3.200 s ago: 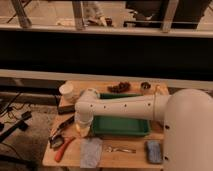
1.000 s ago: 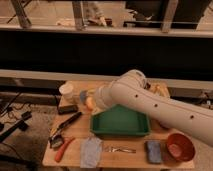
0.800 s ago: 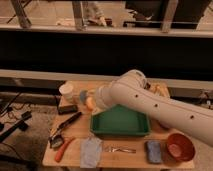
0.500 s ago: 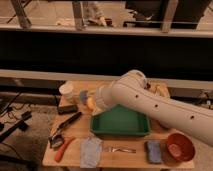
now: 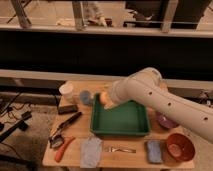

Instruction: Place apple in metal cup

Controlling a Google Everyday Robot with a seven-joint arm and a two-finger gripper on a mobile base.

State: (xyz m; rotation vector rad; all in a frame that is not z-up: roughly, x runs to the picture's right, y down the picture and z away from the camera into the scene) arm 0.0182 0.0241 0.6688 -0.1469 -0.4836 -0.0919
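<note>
The small yellow-orange thing is the tip of my gripper point(image 5: 107, 99), above the left back corner of the green tray point(image 5: 120, 120). The gripper is nearly shut, and my big white arm point(image 5: 155, 97) reaches in from the right. The gripper is just right of the grey-blue cup point(image 5: 85, 96). The metal cup does not show; my arm covers the back of the table where it could stand.
A white cup point(image 5: 66, 91) stands at the back left. A black block point(image 5: 67, 108), black tools point(image 5: 67, 123) and an orange carrot-like item point(image 5: 64, 148) lie left. A grey cloth point(image 5: 91, 150), fork point(image 5: 120, 149), blue sponge point(image 5: 154, 151), red bowl point(image 5: 179, 146) and purple bowl point(image 5: 164, 120) lie front and right.
About three seconds ago the gripper was low at the tray's left edge. It has since risen toward the back. Over the last second it has moved right.
</note>
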